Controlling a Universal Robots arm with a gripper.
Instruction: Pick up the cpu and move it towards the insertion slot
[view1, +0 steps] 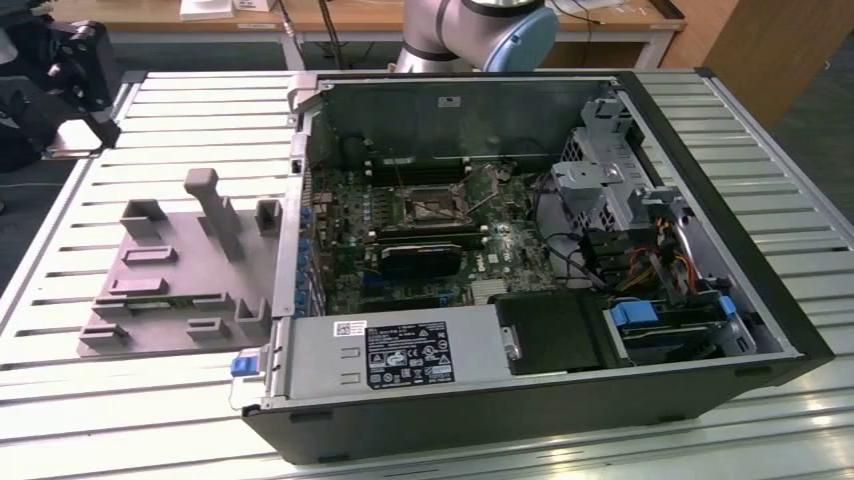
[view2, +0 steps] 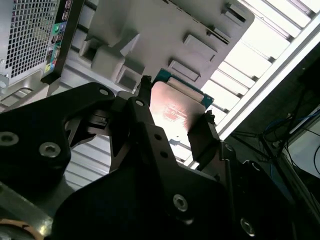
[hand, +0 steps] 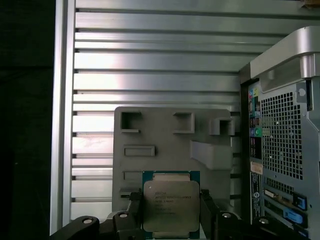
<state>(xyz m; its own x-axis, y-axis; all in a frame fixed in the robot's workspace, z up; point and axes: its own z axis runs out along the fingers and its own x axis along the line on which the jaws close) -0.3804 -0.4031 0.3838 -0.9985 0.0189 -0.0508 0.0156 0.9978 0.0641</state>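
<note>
Computer case (view1: 534, 405) lies open on a slatted metal table (view1: 160, 110) in the exterior view. The silver-framed insertion slot (view1: 430, 205) sits on the motherboard (view1: 514, 250), and a grey fixture (view1: 140, 235) stands just beside the case on the exterior view's left. In the second wrist view, the gripper (view2: 174, 119) has its black fingers (view2: 141, 107) clamped on opposite edges of the cpu (view2: 170, 107), glare across the chip's face. In the first wrist view, the cpu (hand: 171, 205) hangs in the gripper's (hand: 170, 199) closed jaws above the fixture's (hand: 165, 135) edge, well apart from the slot, with the case's rear panel (hand: 285, 135) alongside.
</note>
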